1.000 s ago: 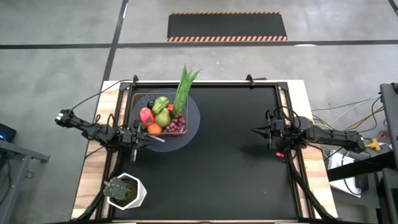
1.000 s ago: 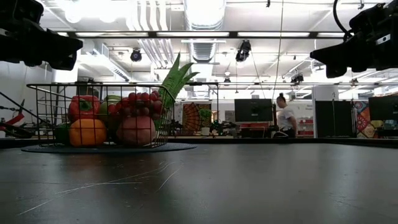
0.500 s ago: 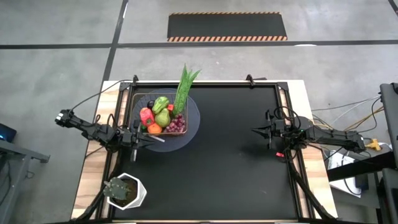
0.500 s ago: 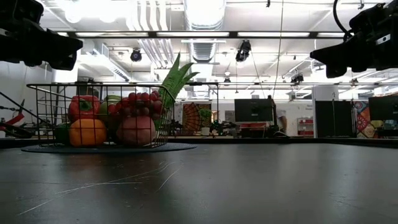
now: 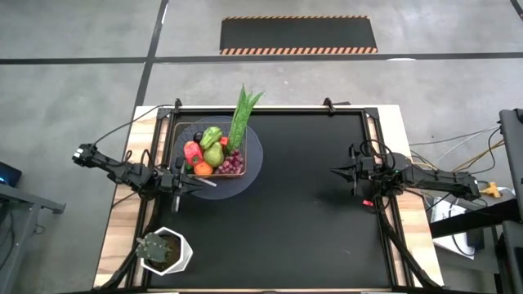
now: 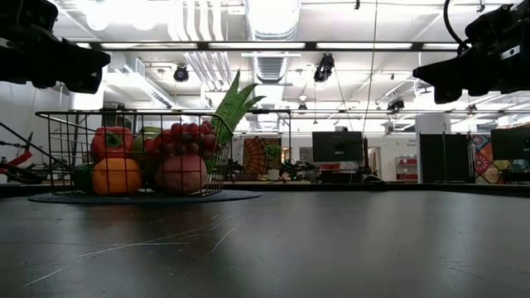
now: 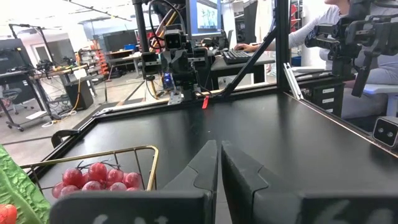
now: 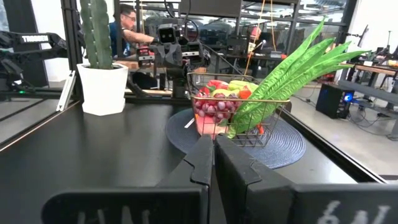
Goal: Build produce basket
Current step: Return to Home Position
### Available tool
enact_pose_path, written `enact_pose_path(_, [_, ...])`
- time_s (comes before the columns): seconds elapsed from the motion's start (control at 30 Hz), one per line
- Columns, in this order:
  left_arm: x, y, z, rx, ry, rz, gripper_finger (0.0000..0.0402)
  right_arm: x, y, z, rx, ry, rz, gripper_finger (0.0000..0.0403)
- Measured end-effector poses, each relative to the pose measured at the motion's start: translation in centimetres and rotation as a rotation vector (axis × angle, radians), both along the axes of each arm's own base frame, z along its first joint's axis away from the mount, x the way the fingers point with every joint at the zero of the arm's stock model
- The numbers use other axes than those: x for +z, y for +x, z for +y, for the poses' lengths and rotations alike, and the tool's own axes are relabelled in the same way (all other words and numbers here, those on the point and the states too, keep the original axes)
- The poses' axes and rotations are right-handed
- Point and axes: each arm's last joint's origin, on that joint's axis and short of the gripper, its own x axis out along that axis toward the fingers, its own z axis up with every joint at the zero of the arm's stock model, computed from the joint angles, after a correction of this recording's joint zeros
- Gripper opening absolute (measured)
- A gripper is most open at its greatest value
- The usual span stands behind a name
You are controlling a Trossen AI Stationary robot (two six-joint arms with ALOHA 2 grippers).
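The black table [image 5: 310, 212] carries everything, and the basket [image 5: 185, 125] stands near its far left corner. This dark wire-grid basket sits on its round grey disc base [image 5: 254, 155], which spreads out past the wires on the side toward the table's middle.

2 dark arms hang above the tabletop. The left gripper [image 5: 209, 184] hovers just beside the basket's near side, over the edge of the disc. Its fingers [image 7: 202, 163] are pressed almost together with only a thin slit between them, and they hold nothing. The right gripper [image 5: 335, 171] is well apart from the basket, far across the table on the other side. Its fingers [image 8: 200, 155] are likewise closed up and empty.

A white hexagonal pot with a small dark-green plant [image 5: 164, 251] stands nearer the front edge than the basket, on the same side.

All the produce lies inside the basket. The long green leafy stalk [image 5: 241, 114] leans out over its far rim. Red grapes [image 5: 232, 164] fill the corner nearest the table's middle. Beside them lie a green fruit [image 5: 214, 155], a red pepper [image 5: 193, 151], an orange fruit [image 5: 203, 169] and a pink fruit [image 6: 180, 174].
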Motion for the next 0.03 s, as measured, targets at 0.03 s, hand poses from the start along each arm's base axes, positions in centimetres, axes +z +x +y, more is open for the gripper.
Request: enact_pose_path(0.03, [0.00, 0.00, 0.00, 0.000, 0.000, 0.000, 0.0003, 0.00, 0.00, 0.00, 0.000, 0.000, 0.000, 0.0009])
